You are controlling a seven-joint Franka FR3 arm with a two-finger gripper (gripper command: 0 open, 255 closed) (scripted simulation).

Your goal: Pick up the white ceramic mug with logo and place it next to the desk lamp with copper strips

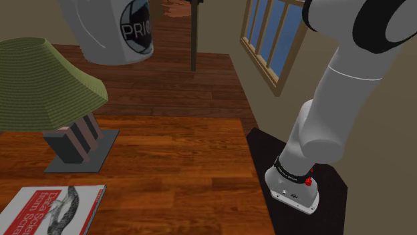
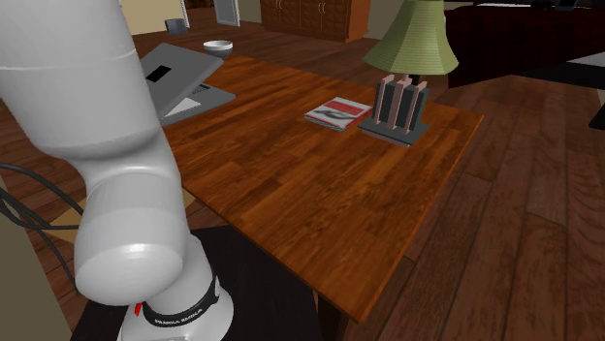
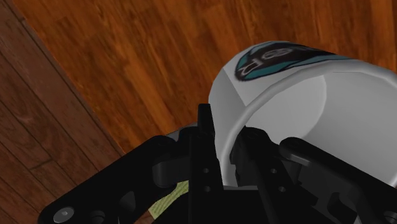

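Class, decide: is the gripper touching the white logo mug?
Touching. The wrist view shows the gripper clasping the mug by its wall, one finger outside, one inside.

White arm [image 1: 334, 87], black joints [image 1: 384, 20], red base button [image 1: 308, 181]

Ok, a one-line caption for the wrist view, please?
Black two-finger gripper clasping the rim of a white mug with a teal-and-black logo, above the brown wooden tabletop.

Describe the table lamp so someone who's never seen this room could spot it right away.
Start at the big wooden table. Near its far corner in the second exterior view, beside a red-and-white book, stands the lamp. It alone has a green shade over copper and dark strips.
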